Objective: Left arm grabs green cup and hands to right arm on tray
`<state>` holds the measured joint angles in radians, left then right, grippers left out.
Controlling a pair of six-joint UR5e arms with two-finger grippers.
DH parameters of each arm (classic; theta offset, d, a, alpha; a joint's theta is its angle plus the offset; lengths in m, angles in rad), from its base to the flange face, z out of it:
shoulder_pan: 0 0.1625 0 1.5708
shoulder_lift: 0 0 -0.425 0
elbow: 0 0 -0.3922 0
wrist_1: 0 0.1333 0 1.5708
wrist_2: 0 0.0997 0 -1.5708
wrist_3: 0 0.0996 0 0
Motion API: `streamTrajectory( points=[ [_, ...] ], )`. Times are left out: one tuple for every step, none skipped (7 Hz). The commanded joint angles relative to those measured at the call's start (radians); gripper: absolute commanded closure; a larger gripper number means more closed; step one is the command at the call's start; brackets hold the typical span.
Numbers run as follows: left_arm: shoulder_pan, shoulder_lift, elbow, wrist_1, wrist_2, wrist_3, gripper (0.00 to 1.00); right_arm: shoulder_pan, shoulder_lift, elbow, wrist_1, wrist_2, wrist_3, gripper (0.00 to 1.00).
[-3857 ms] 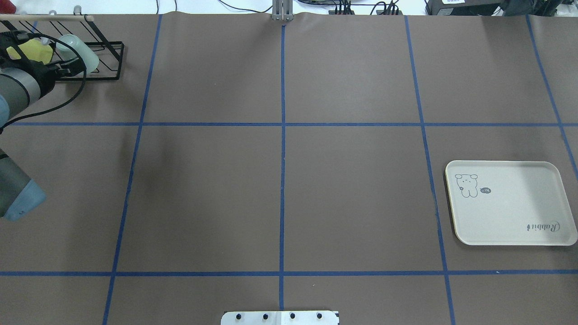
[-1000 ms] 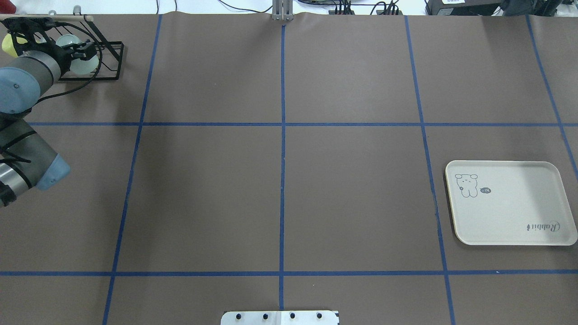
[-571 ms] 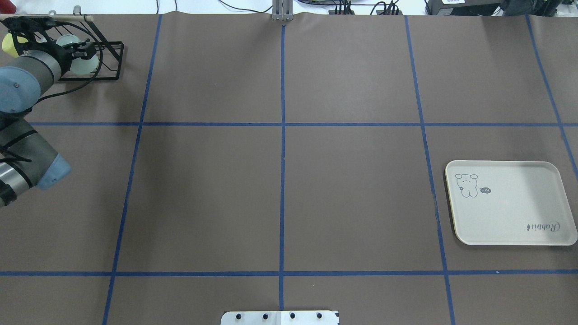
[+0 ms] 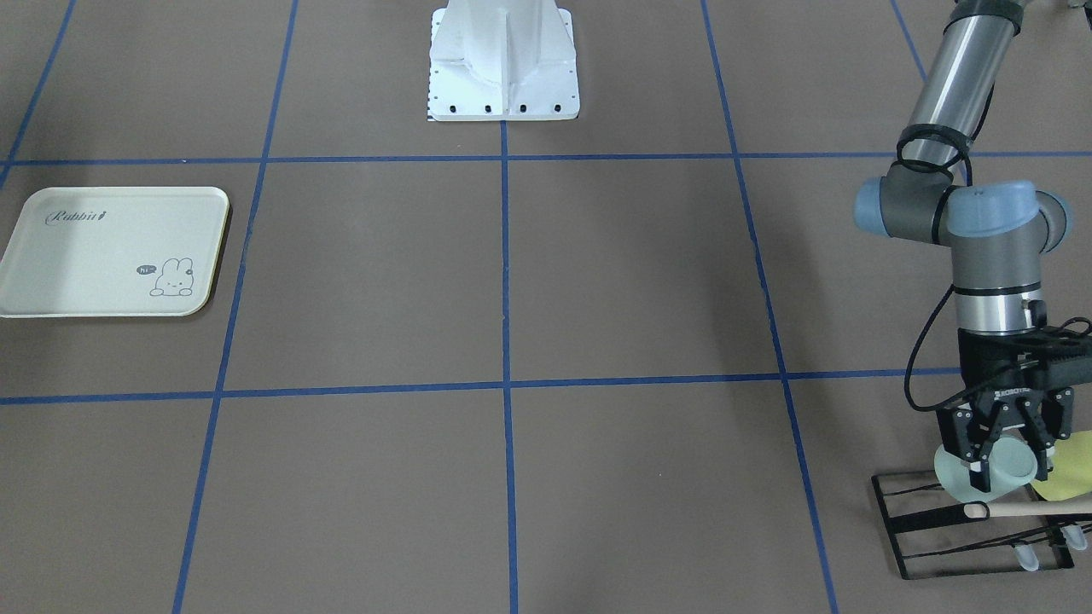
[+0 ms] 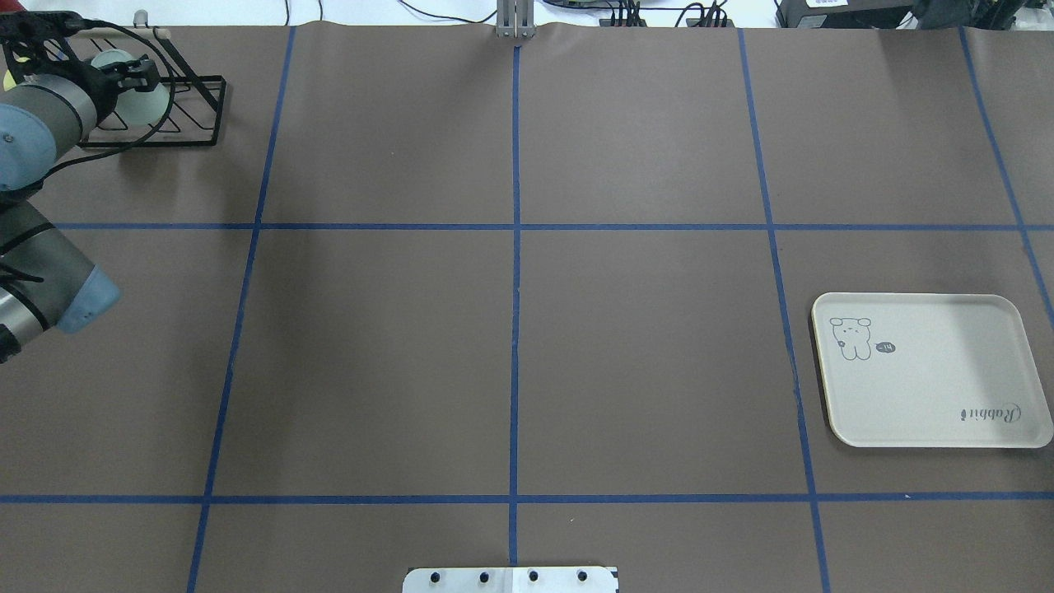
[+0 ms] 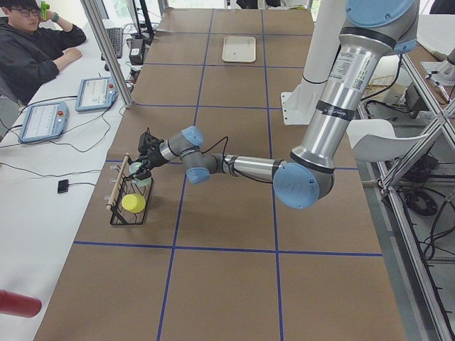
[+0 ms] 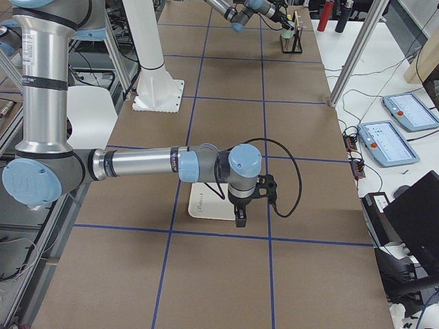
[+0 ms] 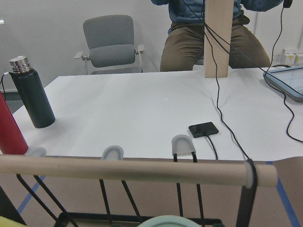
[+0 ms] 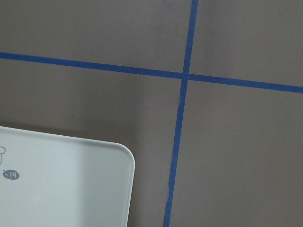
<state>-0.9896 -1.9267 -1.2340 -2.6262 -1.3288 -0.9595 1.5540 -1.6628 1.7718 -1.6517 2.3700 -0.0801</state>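
From the front, the left arm (image 4: 994, 256) reached down at one end of the tabletop (image 4: 597, 281). The left end effector (image 4: 1007, 465) was clamped on the green cup (image 4: 954, 479), with a finger on each side. The cup lay on its side just over the black wire rack (image 4: 930, 518), beside a yellow-green cup (image 4: 1071, 477). The tray (image 4: 102, 230) sat well apart, at the other end.

From above, the left end effector (image 5: 140, 82) gripped the green cup (image 5: 152, 107) over the rack (image 5: 193, 111) in the far left corner. The tray (image 5: 930, 387) lay on the right side.

From the left end, the left arm (image 6: 249, 168) stretched out low to the rack (image 6: 121, 213), where the yellow-green cup (image 6: 133, 203) sat. A man (image 6: 32, 50) sat at a white desk nearby.

From the right end, the right arm (image 7: 137, 164) hung its right end effector (image 7: 239, 218) beside the tray (image 7: 206, 204). Its fingers were wide apart.

The left wrist view showed a wooden rod (image 8: 128, 170) and the cup's rim (image 8: 165, 221) at the bottom edge.

The right wrist view showed one round corner of the tray (image 9: 71, 184) near blue tape lines (image 9: 182, 118).
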Motion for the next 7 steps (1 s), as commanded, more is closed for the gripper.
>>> streamTrajectory(
  points=[
    [-0.040,0.003,-0.028,0.006,-0.069,0.044,0.55,0.000,0.000,0.000,0.000,0.000,-0.001,0.01],
    [-0.040,0.003,-0.032,0.006,-0.070,0.045,0.55,0.000,0.000,0.000,0.000,0.000,-0.001,0.01],
    [-0.040,0.005,-0.042,0.006,-0.072,0.045,0.55,0.000,0.000,0.000,0.000,0.000,-0.001,0.01],
    [-0.040,0.008,-0.059,0.008,-0.072,0.045,0.57,0.000,0.000,0.000,0.000,0.000,-0.001,0.01],
    [-0.047,0.009,-0.076,0.011,-0.084,0.045,0.57,0.000,0.000,-0.002,0.000,-0.002,-0.001,0.01],
    [-0.060,0.011,-0.106,0.044,-0.104,0.045,0.58,0.000,0.000,0.000,0.001,-0.002,-0.001,0.01],
    [-0.082,0.011,-0.139,0.075,-0.136,0.045,0.59,0.000,0.005,0.018,0.003,0.006,-0.001,0.01]
  ],
)
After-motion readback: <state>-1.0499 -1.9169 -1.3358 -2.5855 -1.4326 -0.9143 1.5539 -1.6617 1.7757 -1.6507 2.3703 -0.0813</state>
